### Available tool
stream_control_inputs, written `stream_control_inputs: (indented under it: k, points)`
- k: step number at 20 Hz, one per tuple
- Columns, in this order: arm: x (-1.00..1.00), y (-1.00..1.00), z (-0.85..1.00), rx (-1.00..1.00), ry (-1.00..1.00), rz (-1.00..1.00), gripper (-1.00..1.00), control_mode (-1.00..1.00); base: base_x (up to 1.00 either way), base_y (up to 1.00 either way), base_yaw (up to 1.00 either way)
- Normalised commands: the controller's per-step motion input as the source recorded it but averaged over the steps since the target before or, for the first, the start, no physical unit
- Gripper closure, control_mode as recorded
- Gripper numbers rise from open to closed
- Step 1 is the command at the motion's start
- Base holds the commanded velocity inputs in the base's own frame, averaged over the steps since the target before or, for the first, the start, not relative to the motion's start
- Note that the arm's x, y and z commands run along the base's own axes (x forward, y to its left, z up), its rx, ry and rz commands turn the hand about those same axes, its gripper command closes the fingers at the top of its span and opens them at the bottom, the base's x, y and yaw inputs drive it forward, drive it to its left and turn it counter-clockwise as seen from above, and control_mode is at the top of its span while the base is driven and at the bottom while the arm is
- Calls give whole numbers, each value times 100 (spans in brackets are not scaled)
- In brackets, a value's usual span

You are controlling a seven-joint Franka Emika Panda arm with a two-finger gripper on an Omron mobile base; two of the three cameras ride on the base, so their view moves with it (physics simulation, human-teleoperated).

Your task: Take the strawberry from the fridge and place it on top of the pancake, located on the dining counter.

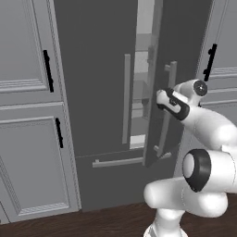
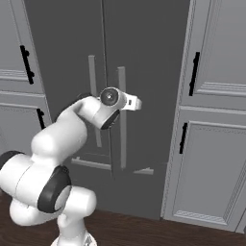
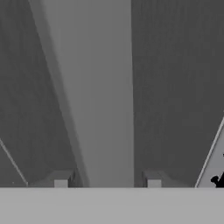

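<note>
The tall dark-grey fridge (image 1: 97, 69) stands straight ahead, its right door a little ajar. Pale shelves (image 1: 139, 109) show through the gap, and no strawberry can be made out there. My gripper (image 1: 160, 99) is at the right door's long light-grey handle (image 1: 170, 88), about halfway up. In the hand view that handle (image 3: 103, 109) runs between my two fingertips (image 3: 61, 180), with a narrow gap on each side; the gripper (image 3: 107, 180) is open around it. In the right base view the gripper (image 2: 135, 103) reaches the handle (image 2: 122, 139). The pancake and dining counter are out of view.
Light-grey panelled cabinets with black handles flank the fridge on the left (image 1: 28, 139) and on the right (image 2: 211, 144). The fridge's bottom drawer has a horizontal bar (image 1: 118, 162). Dark wood floor (image 1: 92, 222) lies below.
</note>
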Motion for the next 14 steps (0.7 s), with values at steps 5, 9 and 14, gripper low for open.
stream_control_inputs:
  k: [5, 9, 14]
  points:
    - [-99, -89, 25, 21, 13, -1, 100, -100, 0, 0, 0]
    - [-100, -99, 21, 22, 20, -4, -100, -100, 0, 0, 0]
    - [-100, -45, 51, 6, 2, -1, -100, -100, 0, 0, 0]
